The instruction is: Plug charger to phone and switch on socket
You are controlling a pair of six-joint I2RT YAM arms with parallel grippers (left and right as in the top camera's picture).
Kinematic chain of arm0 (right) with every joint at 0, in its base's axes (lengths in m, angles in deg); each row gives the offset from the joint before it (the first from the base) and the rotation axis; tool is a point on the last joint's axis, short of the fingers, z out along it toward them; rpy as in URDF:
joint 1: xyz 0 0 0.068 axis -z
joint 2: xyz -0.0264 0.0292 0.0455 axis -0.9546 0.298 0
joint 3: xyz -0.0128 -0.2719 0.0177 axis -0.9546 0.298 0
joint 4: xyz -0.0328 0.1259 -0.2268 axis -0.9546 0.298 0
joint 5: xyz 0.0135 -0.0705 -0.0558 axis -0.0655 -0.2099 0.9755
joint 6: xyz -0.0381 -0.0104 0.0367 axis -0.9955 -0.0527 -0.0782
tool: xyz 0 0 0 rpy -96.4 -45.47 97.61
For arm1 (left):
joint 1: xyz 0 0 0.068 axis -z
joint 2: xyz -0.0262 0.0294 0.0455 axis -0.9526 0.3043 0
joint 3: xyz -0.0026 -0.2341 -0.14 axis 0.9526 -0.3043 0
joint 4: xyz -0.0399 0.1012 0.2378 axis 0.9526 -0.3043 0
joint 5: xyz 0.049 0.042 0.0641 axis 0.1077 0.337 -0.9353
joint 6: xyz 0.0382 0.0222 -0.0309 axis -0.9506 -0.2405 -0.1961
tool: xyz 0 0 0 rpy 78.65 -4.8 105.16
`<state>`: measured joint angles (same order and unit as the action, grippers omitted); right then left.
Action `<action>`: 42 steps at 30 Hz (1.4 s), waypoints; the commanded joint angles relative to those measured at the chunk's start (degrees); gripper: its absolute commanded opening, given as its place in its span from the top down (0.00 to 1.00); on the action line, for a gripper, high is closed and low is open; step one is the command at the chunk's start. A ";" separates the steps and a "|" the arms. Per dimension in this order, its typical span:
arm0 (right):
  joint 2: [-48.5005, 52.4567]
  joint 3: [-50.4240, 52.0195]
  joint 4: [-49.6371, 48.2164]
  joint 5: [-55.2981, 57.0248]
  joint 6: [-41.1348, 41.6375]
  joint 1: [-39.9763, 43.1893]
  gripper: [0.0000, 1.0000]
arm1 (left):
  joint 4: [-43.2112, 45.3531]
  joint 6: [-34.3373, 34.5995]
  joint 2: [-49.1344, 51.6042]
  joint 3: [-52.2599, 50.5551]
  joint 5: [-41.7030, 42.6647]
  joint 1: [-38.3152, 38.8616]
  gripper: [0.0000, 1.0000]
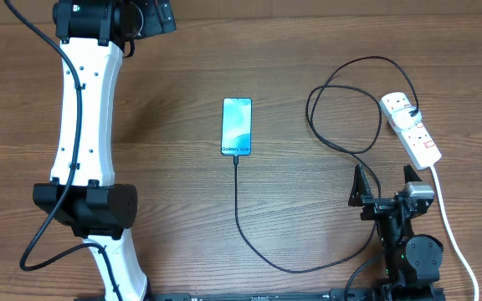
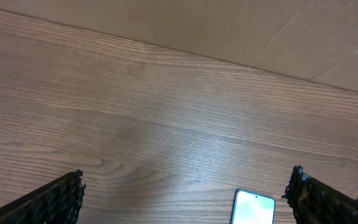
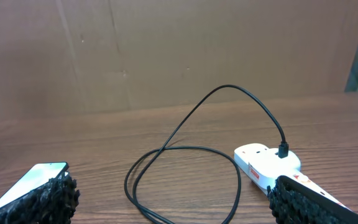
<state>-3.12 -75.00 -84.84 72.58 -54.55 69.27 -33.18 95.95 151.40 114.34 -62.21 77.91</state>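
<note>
Left end effector (image 2: pixel 186 180) and right end effector (image 1: pixel 384 182) gape empty; charger (image 1: pixel 236 209) sits plugged into phone (image 1: pixel 236 125) and socket (image 1: pixel 412 130).

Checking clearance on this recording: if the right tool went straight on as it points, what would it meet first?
Most likely the upright brown board at the back, passing above the charger's looped cable; the socket sits right of that line, the phone left. Depth is hard to judge.

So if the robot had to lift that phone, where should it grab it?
Probably take the phone across its two long edges, midway, straight down from above. It lies flat, screen up, and the charger cable meets its bottom short edge, so avoid that end.
</note>
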 commanded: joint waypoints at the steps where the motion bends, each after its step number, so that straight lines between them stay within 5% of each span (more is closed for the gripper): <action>1: -0.59 0.61 -0.09 0.22 -0.07 0.04 0.00 | 0.02 0.81 0.46 -0.22 -0.50 0.42 0.00; 10: -0.59 0.61 0.22 -2.14 -6.75 -0.17 0.00 | 0.02 0.81 0.46 -0.22 -0.50 0.42 0.00; 42: -0.57 0.61 0.09 -1.86 -6.45 -0.17 0.00 | 0.02 0.81 0.46 -0.22 -0.50 0.42 0.00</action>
<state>-3.12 -75.00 -84.40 70.88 -60.74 69.24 -33.18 95.95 151.40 114.34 -62.21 77.91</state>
